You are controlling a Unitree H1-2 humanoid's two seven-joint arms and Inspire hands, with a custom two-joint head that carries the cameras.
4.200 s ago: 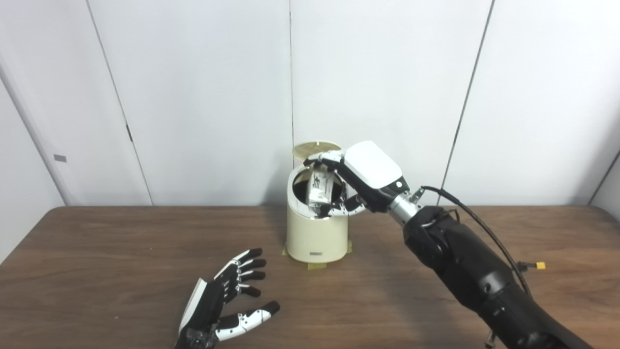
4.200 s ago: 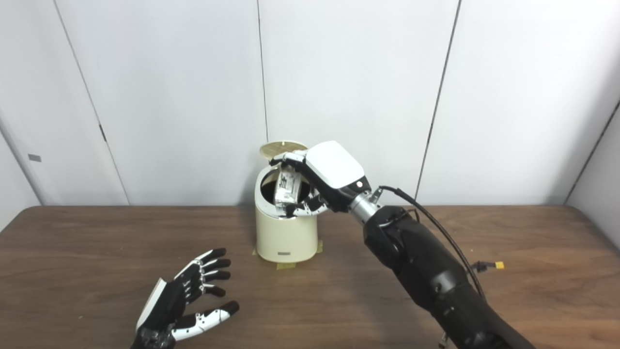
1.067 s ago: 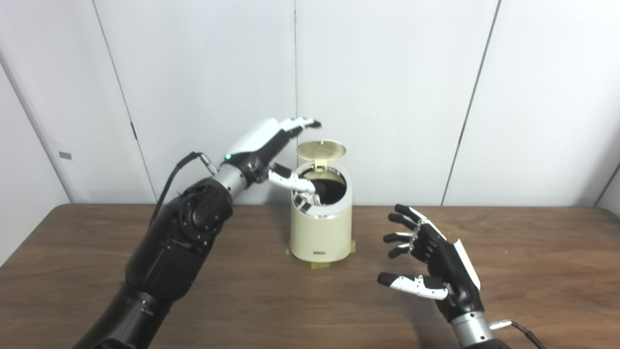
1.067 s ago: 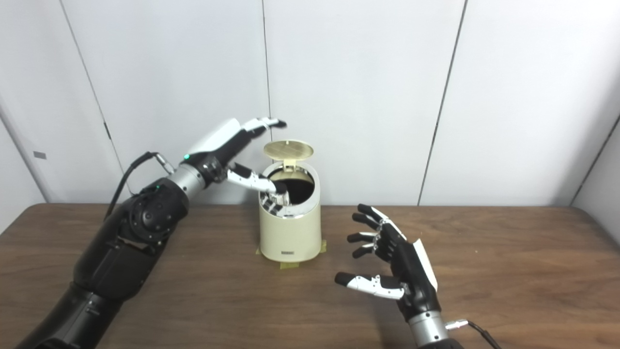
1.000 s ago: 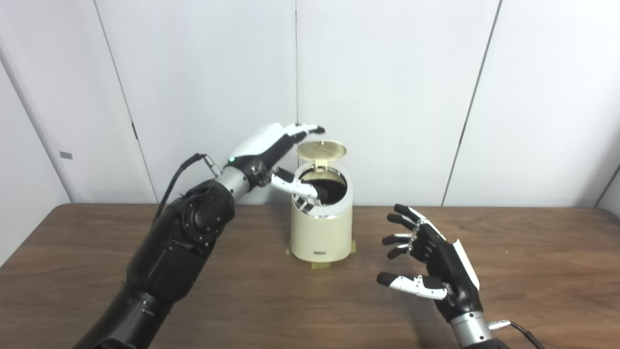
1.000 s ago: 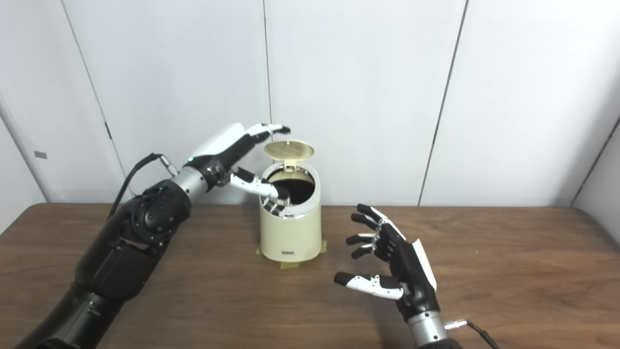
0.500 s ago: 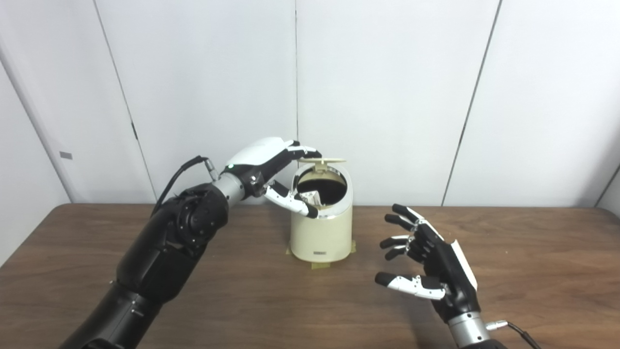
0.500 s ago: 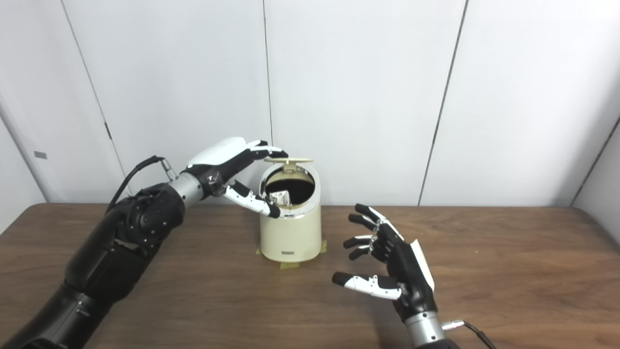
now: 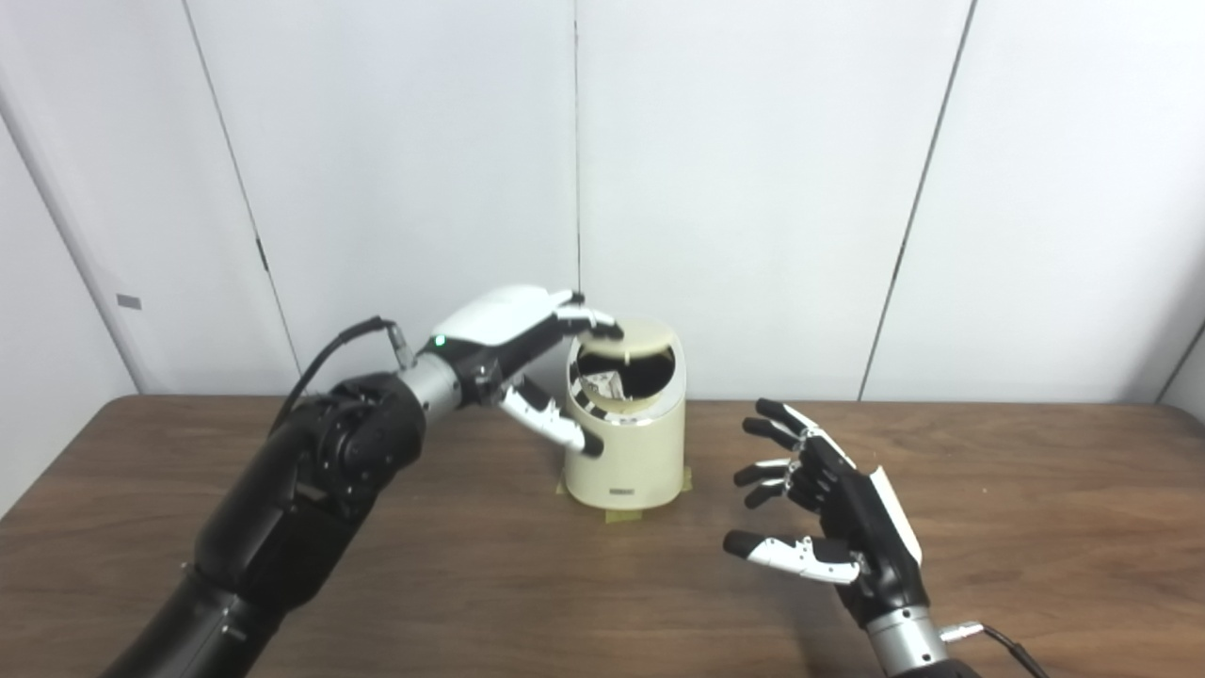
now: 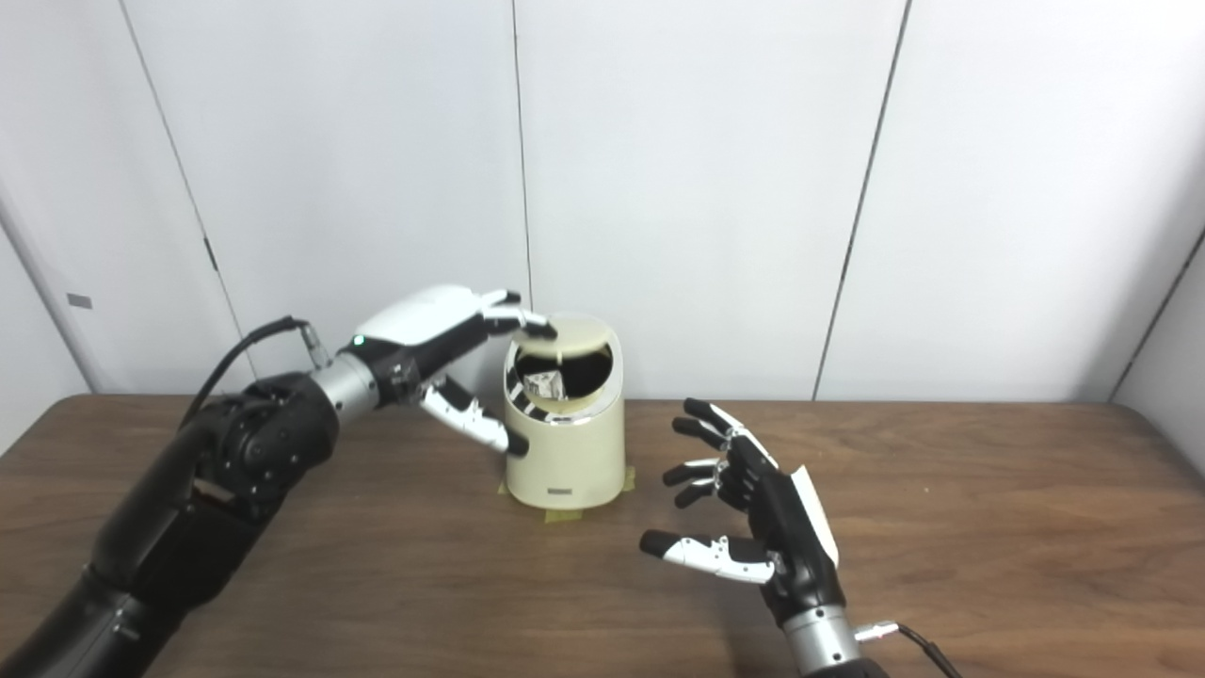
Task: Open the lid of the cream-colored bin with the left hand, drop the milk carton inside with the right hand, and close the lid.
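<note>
Pressing lid point(image 9: 633, 331) half-down on cream bin point(image 9: 623, 450) | left hand point(image 9: 513, 330) fingers spread | carton point(image 9: 599, 384) inside | right hand point(image 9: 841, 520) splayed, empty

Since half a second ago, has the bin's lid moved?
Yes. The lid has swung down toward the bin rim under the left hand, though a gap remains.

Both arms are clad in bulky matte black shells with round joint housings, narrowing to a short silver metal wrist cuff before each hand. The left hand point(image 9: 513, 325) has a smooth glossy white back plate with a small green light near the wrist, and a thin black cable point(image 9: 325, 356) loops from the wrist to the forearm. The right hand point(image 9: 838, 513) has a black palm, a white back plate and black-and-white segmented fingers point(image 9: 777, 438) with dark tips, and a thin cable leaves its silver cuff
</note>
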